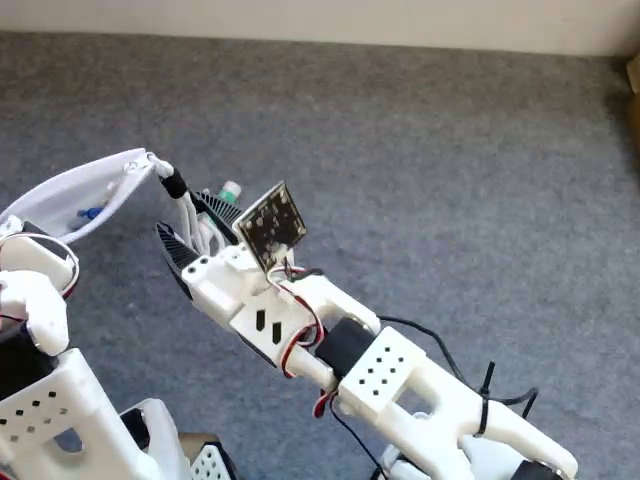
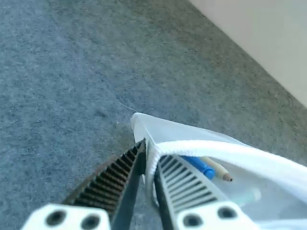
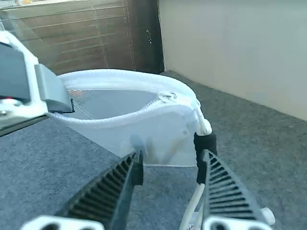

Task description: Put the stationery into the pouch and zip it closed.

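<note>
Grey carpet (image 1: 450, 150) runs to a pale wall (image 1: 350, 20), beside what may be brown slatted blinds (image 3: 81, 43).

The pouch (image 2: 182, 132) is cut off at the edge; its pens (image 2: 201, 167) lie half hidden.

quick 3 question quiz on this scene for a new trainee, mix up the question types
1. True or false: the left end effector is shut on the zip rim of the flat translucent white pouch.
2. Which of these lies inside the pouch? A) red scissors B) a slim blue pen C) a metal ruler
3. Fill in: the right end effector is ____, with its fingers on either side of the white cord zip pull.

Key: 1 true; 2 B; 3 open.
</note>
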Robot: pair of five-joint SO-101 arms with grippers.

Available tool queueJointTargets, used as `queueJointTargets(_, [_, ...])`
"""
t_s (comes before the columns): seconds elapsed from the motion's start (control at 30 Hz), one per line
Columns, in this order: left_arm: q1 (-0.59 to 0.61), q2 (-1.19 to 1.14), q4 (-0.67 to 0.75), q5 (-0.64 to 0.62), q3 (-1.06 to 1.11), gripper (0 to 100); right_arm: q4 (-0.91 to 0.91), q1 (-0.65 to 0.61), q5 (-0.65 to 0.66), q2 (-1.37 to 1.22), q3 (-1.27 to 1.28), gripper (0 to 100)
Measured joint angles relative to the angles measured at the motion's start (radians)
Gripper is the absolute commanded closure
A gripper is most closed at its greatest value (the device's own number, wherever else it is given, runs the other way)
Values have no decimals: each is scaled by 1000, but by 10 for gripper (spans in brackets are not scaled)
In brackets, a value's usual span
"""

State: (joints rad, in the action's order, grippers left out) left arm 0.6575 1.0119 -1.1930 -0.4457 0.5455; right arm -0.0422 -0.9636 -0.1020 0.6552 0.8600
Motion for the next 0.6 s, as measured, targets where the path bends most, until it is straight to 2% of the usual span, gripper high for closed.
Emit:
queueJointTargets(0.2, [2,0,0,0,0,993,-17,69,-32,-178,-110,819])
queueJointTargets(0.6, [64,0,29,-31,21,993,-17,193,-324,-436,-318,819])
